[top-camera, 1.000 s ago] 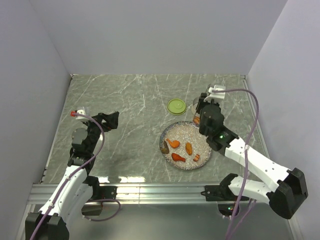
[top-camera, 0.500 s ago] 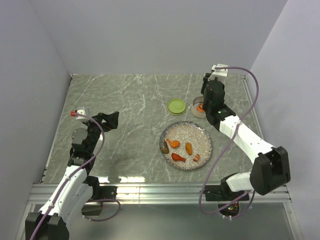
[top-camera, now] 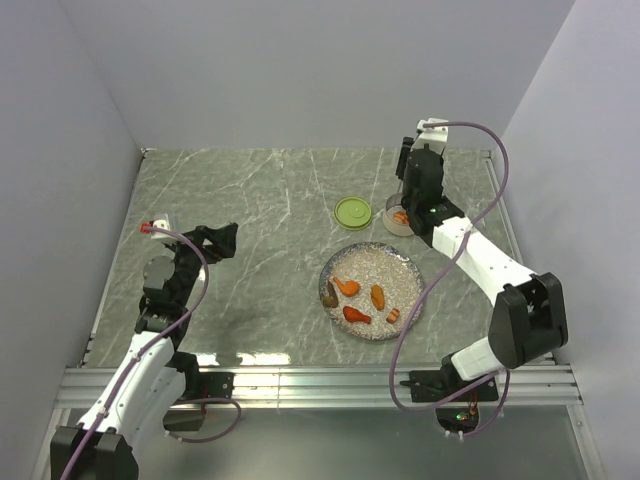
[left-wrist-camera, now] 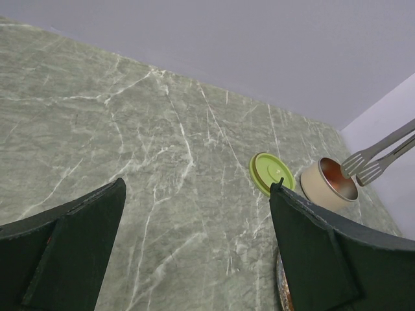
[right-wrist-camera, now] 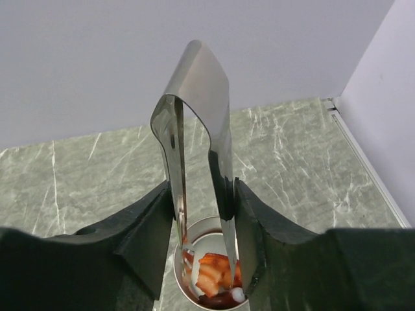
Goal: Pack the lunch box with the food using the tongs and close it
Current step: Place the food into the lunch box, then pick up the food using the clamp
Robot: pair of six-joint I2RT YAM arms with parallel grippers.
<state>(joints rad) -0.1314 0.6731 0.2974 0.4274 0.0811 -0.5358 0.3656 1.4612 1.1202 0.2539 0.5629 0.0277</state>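
The right gripper (right-wrist-camera: 202, 193) pinches the tongs (right-wrist-camera: 198, 84) between its two fingers, one finger pressed against each arm. The joined end of the tongs stands up beyond the fingers, and the two arms, slightly apart, run down past them. Straight below the fingertips sits the tin (left-wrist-camera: 318, 189), open, with orange and red pieces of food (right-wrist-camera: 211, 275) lying in it. The forked tips of the tongs hang at the tin's mouth; whether they touch the food I cannot tell.

Just beside the tin, on this gripper's left, the green lid (top-camera: 352, 212) lies flat on the marble table (top-camera: 250, 190), apart from the tin. Back toward the arm's base from the gripper is the speckled plate (top-camera: 388, 262). It holds five more pieces: two orange (top-camera: 346, 287), two red (top-camera: 357, 315) and one dark (top-camera: 331, 294), spread over the plate's middle and near side. A purple cable (top-camera: 425, 300) loops down along the right arm past the plate's edge.

Well away on the far left, the left gripper (left-wrist-camera: 198, 188) is spread wide over bare table, holding nothing.
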